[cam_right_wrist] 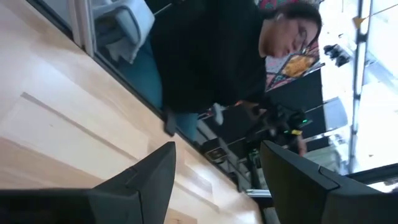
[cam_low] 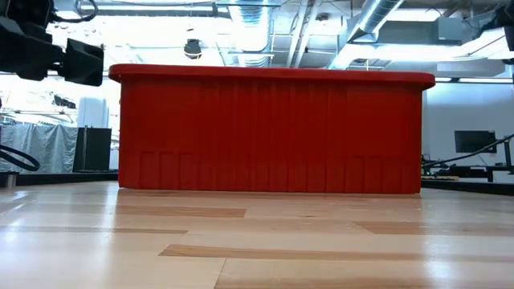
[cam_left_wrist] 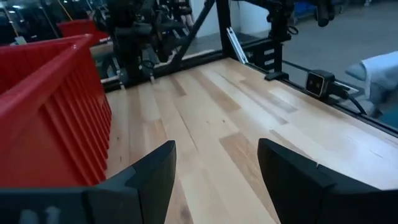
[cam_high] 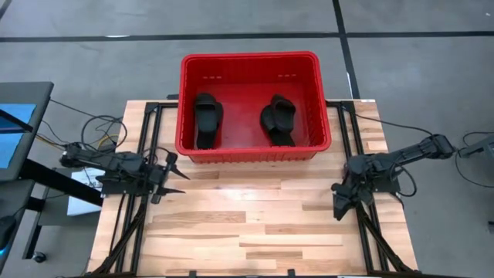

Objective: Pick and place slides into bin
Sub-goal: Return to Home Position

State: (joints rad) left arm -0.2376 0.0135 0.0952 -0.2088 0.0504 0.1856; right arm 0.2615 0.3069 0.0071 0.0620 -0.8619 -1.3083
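The red bin (cam_high: 251,150) stands on the far half of the wooden table (cam_high: 255,224); in the low view its ribbed wall (cam_low: 269,132) fills the middle. On its floor lies one black slide (cam_high: 207,120) at the left. More black slide shapes (cam_high: 278,120) lie close together at the right; how many, I cannot tell. My left gripper (cam_high: 174,177) hovers open at the table's left edge, near the bin's near left corner (cam_left_wrist: 50,106), with nothing between its fingers (cam_left_wrist: 217,168). My right gripper (cam_high: 338,205) hovers open at the table's right edge, also empty (cam_right_wrist: 217,168).
Bare wood lies between the two grippers, in front of the bin. Black frame rails (cam_high: 127,224) run along both table sides. A person in dark clothes (cam_right_wrist: 211,56) shows beyond the table's edge in the right wrist view. Cables (cam_high: 96,131) lie off the left side.
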